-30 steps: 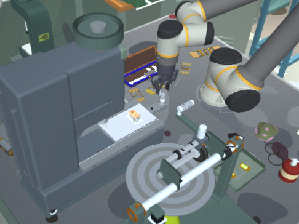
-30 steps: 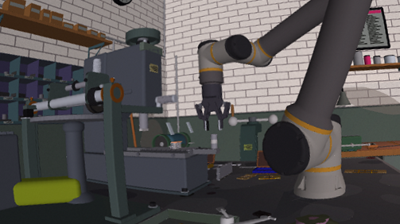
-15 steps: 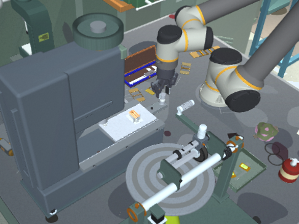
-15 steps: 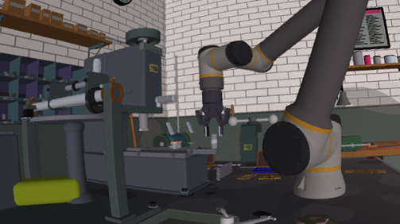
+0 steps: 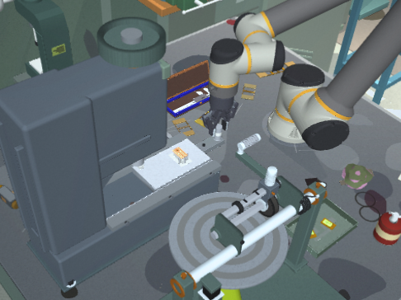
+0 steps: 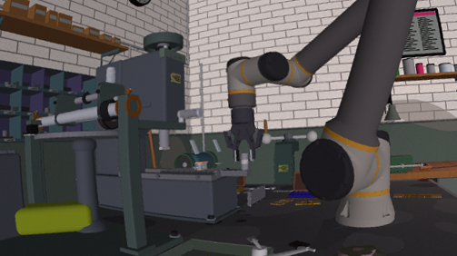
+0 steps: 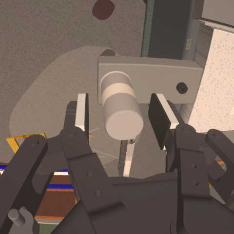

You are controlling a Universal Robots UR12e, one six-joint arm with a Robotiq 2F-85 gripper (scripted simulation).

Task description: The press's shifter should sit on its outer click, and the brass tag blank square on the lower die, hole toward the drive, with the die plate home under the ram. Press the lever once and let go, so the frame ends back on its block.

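Note:
At the outer end of the press bed, the pale die plate (image 5: 173, 163) sits drawn out from under the grey press body (image 5: 82, 140). A brass tag blank (image 5: 180, 154) lies on the lower die on the plate. A grey bar (image 7: 151, 80) sticks out from the plate's end and carries an upright grey knob (image 7: 121, 107) with a pale band. My gripper (image 7: 121, 117) hangs over that knob (image 5: 217, 132), open, with a finger on either side, and holds nothing. The lever (image 5: 248, 143) with its ribbed white grip stands to the right.
The green lever frame (image 5: 284, 193) and a round striped disc (image 5: 229, 239) stand in front of the press. A green tray (image 5: 326, 224) with brass blanks lies to the right. A brown case (image 5: 187, 88) and loose brass frames lie behind the gripper. A red canister (image 5: 388, 228) stands far right.

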